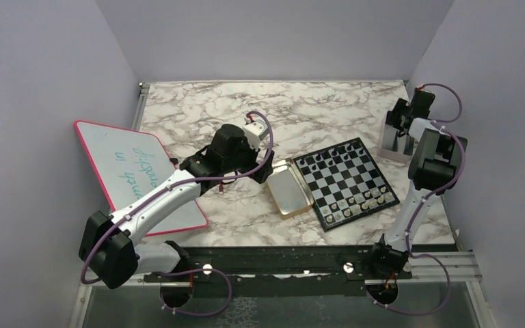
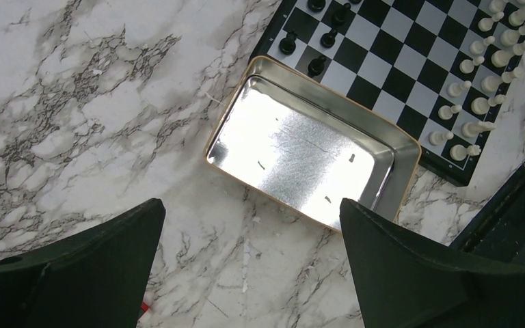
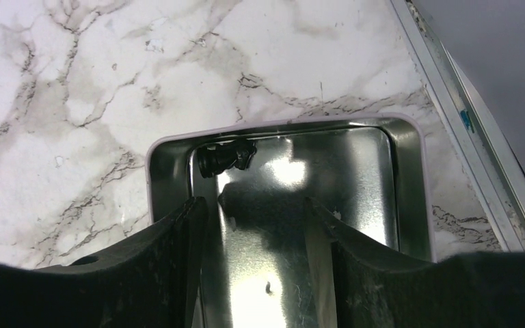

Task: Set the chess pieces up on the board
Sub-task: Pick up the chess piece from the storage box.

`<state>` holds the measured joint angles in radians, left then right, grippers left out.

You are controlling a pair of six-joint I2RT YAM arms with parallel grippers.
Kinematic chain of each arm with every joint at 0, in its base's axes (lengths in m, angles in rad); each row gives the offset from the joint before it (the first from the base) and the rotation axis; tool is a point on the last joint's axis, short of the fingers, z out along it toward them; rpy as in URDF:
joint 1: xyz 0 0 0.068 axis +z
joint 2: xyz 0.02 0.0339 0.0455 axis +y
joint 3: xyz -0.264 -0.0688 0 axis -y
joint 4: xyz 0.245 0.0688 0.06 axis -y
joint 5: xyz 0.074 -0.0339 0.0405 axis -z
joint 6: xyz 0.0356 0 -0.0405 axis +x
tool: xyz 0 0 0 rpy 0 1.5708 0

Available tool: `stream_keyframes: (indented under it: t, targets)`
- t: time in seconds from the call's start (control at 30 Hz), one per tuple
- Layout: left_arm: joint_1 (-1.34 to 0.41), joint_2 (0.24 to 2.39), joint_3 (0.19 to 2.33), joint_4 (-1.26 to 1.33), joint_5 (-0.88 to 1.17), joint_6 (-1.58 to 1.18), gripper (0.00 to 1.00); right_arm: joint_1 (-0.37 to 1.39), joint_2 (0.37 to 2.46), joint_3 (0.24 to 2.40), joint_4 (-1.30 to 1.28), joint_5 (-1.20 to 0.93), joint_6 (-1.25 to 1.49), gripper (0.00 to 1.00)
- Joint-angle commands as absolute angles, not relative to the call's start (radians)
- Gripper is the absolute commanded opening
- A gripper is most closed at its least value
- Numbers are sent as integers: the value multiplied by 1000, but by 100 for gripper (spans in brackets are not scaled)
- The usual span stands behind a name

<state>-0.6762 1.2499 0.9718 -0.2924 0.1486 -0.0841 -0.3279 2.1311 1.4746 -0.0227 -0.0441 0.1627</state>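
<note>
The board (image 1: 347, 179) lies right of centre on the marble table (image 1: 198, 109), turned at an angle. Black chess pieces (image 1: 328, 156) stand along its upper left edge and pale chess pieces (image 1: 364, 199) along its lower right edge. In the left wrist view the pale ones fill roughly 2 rows at the upper right of the frame, and a few black ones stand at the top.

An open gold tin (image 1: 289, 188) sits against the board's left side. The left gripper (image 2: 249, 208) hovers by the tin's far left corner with its jaws spread wide and nothing between them.

At the right edge of the table, the right gripper (image 3: 253, 205) reaches down into a second tin (image 3: 280, 123) with a pale rim. Its jaws are partly apart and grasp nothing; only the shiny floor shows between the 2 fingers (image 3: 184, 260). 1 dark piece (image 3: 225, 158) lies on its side in the upper left corner of that tin, just beyond the left finger and not touching it.

A pink-rimmed whiteboard (image 1: 137, 171) lies at the left of the table, partly under the left arm.
</note>
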Motion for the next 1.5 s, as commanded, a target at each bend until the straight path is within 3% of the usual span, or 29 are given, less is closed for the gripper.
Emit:
stream_keyframes:
  t: [0.0,0.57,1.0,1.47]
  targets:
    - [-678,1262,966,-268,144,-71,99,-334,2148,1504,48,-71,146,57]
    - [-677,1283,974,-270,159,-75,99,-334,2205,1528,51,-62,115,56]
    - [-678,1281,976,-270,165,-77,99,-334,2156,1507,42,-23,113,37]
    - [-677,1280,976,-270,171,-78,99,-334,2165,1520,89,-148,176,49]
